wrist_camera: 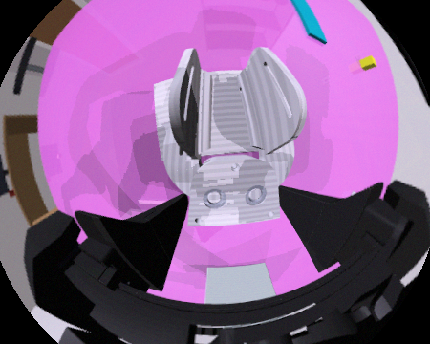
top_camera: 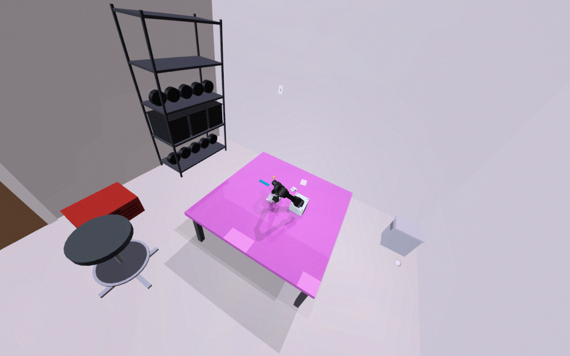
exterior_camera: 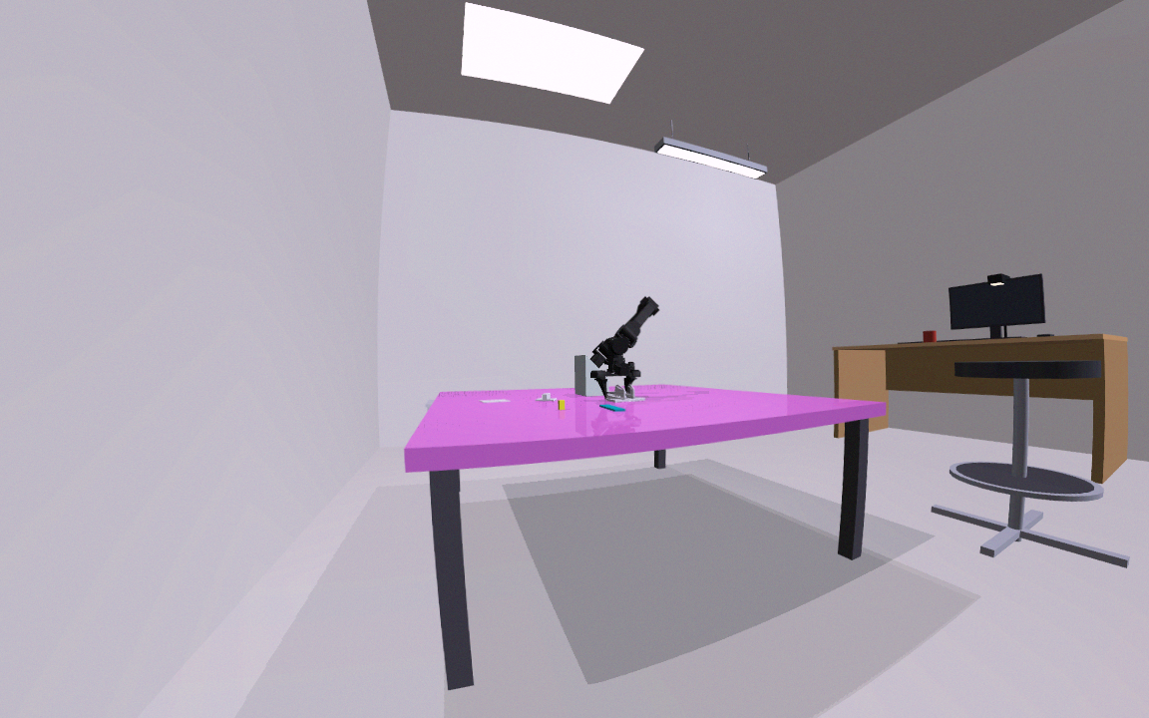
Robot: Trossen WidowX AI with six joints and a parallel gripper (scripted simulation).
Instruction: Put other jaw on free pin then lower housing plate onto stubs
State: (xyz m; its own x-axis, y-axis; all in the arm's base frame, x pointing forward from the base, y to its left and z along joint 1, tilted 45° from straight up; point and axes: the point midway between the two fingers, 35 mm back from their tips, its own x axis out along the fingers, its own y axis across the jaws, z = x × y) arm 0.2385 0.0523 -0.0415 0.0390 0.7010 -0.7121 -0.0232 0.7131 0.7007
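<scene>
In the wrist view, two grey upright jaws, the left jaw [wrist_camera: 183, 102] and the right jaw [wrist_camera: 277, 107], stand apart on the pale base [wrist_camera: 161, 102]. The pale housing plate [wrist_camera: 235, 179] lies across their near ends, with the round stub tops [wrist_camera: 215, 197] [wrist_camera: 256, 194] showing in its two holes. It looks about level; whether it sits fully down is not clear. The plate hides the pins and gear teeth. My gripper [wrist_camera: 232, 194] [exterior_camera: 617, 393] is open, its black fingers low on either side of the plate, with a small gap or light contact at the edges.
On the magenta table [top_camera: 234, 207] [exterior_camera: 739, 412] are a blue strip [top_camera: 263, 182] [exterior_camera: 611, 408] [wrist_camera: 311, 24], a yellow block [top_camera: 273, 177] [exterior_camera: 561, 404] [wrist_camera: 368, 62], a white square [top_camera: 303, 182] [exterior_camera: 495, 401] and a small white part [top_camera: 293, 189] [exterior_camera: 546, 397].
</scene>
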